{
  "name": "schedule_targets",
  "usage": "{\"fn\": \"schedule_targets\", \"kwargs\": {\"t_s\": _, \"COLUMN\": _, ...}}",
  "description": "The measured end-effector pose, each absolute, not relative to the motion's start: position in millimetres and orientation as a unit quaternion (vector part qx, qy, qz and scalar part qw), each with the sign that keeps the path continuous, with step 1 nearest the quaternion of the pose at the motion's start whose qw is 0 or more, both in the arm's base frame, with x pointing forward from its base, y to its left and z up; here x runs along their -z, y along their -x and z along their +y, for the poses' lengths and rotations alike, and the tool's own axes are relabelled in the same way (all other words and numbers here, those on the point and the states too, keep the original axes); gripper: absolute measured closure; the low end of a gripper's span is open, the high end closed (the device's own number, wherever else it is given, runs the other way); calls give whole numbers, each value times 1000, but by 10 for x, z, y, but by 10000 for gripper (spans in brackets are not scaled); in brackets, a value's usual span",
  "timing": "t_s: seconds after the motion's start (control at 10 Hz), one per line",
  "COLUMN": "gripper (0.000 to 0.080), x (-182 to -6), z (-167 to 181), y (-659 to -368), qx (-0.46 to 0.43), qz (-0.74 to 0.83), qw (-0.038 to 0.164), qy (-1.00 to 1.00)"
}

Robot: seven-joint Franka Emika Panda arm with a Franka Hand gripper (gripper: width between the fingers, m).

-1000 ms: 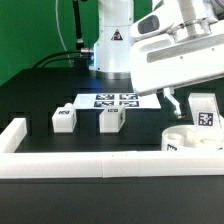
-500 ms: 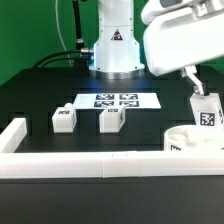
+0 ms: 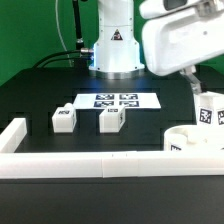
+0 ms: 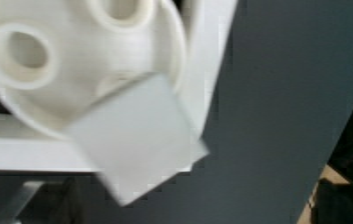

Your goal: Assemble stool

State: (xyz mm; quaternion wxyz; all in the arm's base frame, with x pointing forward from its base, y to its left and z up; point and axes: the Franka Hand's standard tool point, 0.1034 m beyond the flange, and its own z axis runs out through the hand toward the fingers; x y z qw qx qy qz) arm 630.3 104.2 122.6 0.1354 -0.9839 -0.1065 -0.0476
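In the exterior view the leg (image 3: 210,110) and the seat (image 3: 188,140) run off the right edge, and the seat's lower edge sits behind the border rail (image 3: 100,163). The tool (image 3: 196,94) is mostly hidden by the arm's housing, its grip unclear. The wrist view shows the leg blurred, covering part of the seat.

No words, brands or numbers can be read. A black triangular sign stands on the white robot base (image 3: 118,40). Black-and-white square tags stand on the thin flat white marker board (image 3: 116,101), a small blocky white plastic leg (image 3: 64,118), its neighbour leg (image 3: 111,120), the raised white leg (image 3: 210,112) and the round thick white disc seat (image 3: 178,146).
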Motion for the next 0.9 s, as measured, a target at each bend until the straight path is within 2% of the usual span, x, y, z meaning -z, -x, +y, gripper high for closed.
{"fn": "schedule_targets", "kwargs": {"t_s": 0.2, "gripper": 150, "x": -1282, "z": 994, "y": -6359, "qx": 47, "qz": -103, "qw": 124, "qy": 986}}
{"fn": "schedule_targets", "kwargs": {"t_s": 0.6, "gripper": 150, "x": -1278, "z": 983, "y": -6383, "qx": 60, "qz": -125, "qw": 120, "qy": 983}}
{"fn": "schedule_targets", "kwargs": {"t_s": 0.9, "gripper": 150, "x": -1093, "z": 974, "y": -6335, "qx": 48, "qz": -198, "qw": 99, "qy": 974}}
